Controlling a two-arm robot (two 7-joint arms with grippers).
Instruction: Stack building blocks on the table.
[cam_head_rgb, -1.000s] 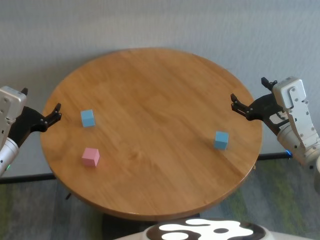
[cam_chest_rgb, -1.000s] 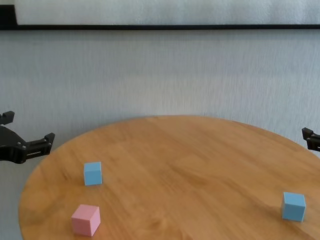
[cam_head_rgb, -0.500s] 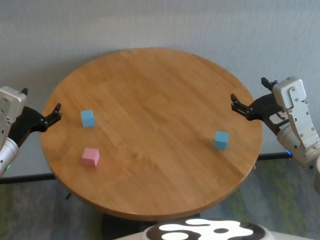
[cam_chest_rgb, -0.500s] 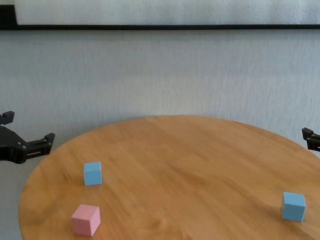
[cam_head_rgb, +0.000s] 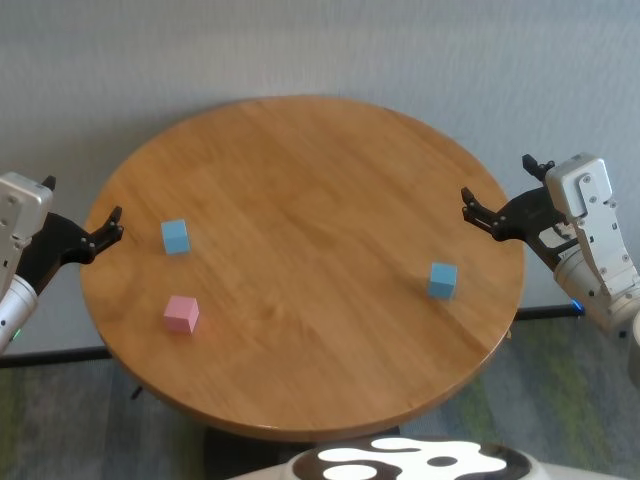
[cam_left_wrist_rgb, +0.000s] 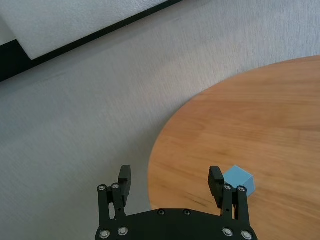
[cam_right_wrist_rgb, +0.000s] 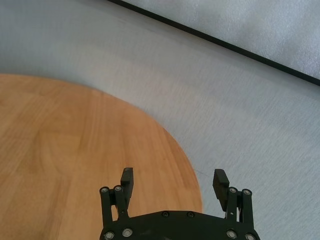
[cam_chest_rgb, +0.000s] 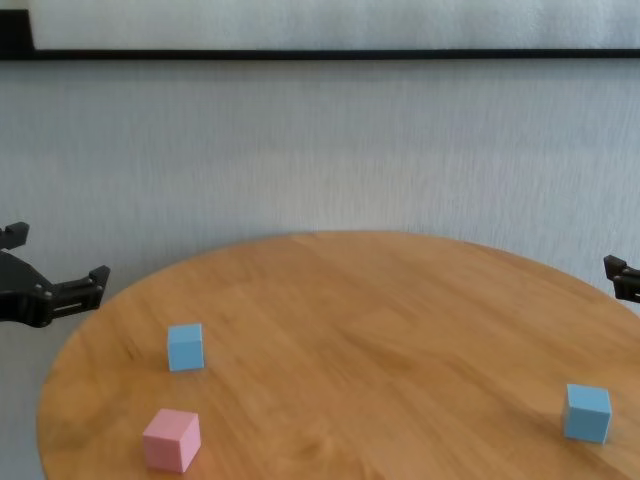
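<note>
Nothing has changed vs the frames a sec ago and half a sec ago: arms, cubes, table all sit at the same spots. Meaning, as I judge it: the task hasn't started, no block lifted, no stack begun, robot in a ready pose.

Table (cam_head_rgb: 300, 180): big round wood top, fills the centre of the head view and the lower half of the chest view.

Left gripper (cam_head_rgb: 108, 228): mid-left edge of the head view, just off the table rim, pointing in toward the top. Jaws released, spread wide, nothing between them; wrist view confirms a bare gap. Right gripper (cam_head_rgb: 480, 212): mid-right of the head view, tips at the rim on the opposite side. Jaws likewise released and empty.

Blocks, all single, flat on the wood, well apart from each other:
- left blue cube (cam_head_rgb: 175, 236): left-centre of the head view, near the left gripper but apart from it. Also seen in the left wrist view at lower right, partly behind one finger.
- pink cube (cam_head_rgb: 181, 314): lower left of the head view, below the left blue cube, near it but not touching.
- right blue cube (cam_head_rgb: 443, 280): right of centre, lower than the right gripper, near the rim; lower right of the chest view.

Judgement: the first step is prob a reach by either arm. The left pair lie close together, so building there looks shortest, w/ the right cube brought across. Each gripper is closest to a blue cube.
</note>
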